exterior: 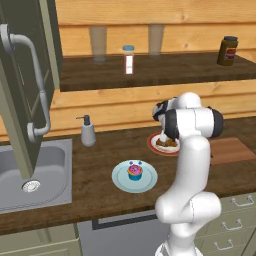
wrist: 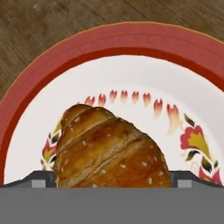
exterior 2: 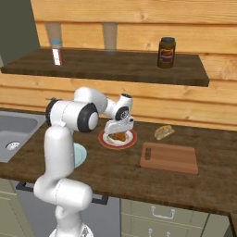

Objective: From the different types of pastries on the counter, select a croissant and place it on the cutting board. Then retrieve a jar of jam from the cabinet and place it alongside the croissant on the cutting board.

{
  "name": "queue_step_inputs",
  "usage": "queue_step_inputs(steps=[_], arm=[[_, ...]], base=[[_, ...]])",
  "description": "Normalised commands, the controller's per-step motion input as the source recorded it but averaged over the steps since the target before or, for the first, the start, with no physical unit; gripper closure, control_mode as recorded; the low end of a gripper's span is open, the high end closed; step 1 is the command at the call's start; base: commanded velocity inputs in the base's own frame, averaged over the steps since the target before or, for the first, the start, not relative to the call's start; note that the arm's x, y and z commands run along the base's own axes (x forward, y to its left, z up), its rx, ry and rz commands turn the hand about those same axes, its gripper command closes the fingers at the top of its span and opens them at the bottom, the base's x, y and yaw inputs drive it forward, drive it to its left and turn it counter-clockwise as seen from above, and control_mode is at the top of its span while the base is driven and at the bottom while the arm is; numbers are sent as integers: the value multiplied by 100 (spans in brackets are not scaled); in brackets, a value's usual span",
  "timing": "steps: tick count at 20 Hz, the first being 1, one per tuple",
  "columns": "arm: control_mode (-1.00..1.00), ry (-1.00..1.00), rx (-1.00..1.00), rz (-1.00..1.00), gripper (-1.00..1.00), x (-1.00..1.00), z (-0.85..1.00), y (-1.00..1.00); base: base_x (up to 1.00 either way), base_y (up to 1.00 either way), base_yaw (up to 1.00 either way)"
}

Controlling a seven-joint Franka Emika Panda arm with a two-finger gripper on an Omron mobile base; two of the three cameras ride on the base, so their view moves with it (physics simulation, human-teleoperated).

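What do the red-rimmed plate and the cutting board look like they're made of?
The red-rimmed plate looks like glazed ceramic: smooth white face, painted floral motifs, though the render leaves that open. The cutting board looks like plain wood with a matte finish: light brown, flat.

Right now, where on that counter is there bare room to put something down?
The cutting board is bare, as is the counter in front of it. Crowded: the red plate holds the croissant under the open gripper; the cupcake takes up the middle of its plate.
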Motion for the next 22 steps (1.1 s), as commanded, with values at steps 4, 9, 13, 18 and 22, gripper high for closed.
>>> queue_step_inputs(steps=[4, 9, 13, 18, 22], arm=[[-100, 8, 0, 0, 100, -32, -29, 18], [-100, -5, 0, 0, 100, -16, 87, -38], [-100, -3, 0, -1, 100, -8, 18, -5], [-100, -4, -1, -9, 100, -25, 1, -46], [-100, -3, -2, -19, 100, -47, 0, -78]], base=[[0, 0, 0], [0, 0, 0], [0, 0, 0], [0, 0, 0], [0, 0, 0]])
